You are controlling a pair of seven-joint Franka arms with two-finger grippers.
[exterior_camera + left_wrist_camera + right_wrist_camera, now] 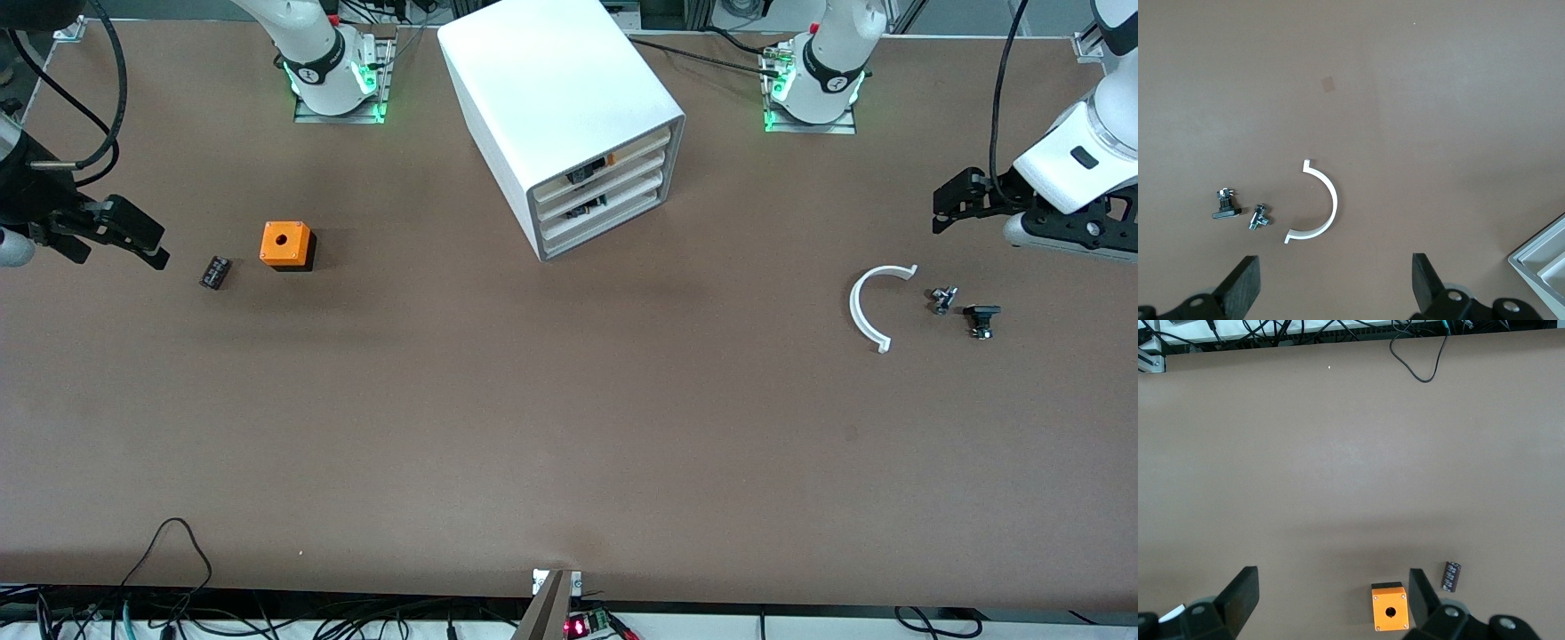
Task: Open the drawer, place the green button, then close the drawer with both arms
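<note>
We see the white cabinet (569,116) sitting between the two arm bases, front angled toward the left arm's end of the table, all three drawers shut; the middle drawer (605,197) is flush with its neighbours. The left gripper (1336,283) hangs empty with fingers spread wide over the table near the left arm's end, well apart from the cabinet. Below it lie a white half-ring (1317,203), a small metal fitting (1259,217) just beside that, and a black-bodied part (1225,204) next to the fitting, all nearer the front camera than the cabinet. That black part may be the button, but we can't make out a green cap, so can't confirm. The right gripper (1331,603) is also wide open and holding nothing, over the right arm's end of the table. An orange box with a hole (286,244) and a black cylinder (214,272) lie between it and the cabinet.
</note>
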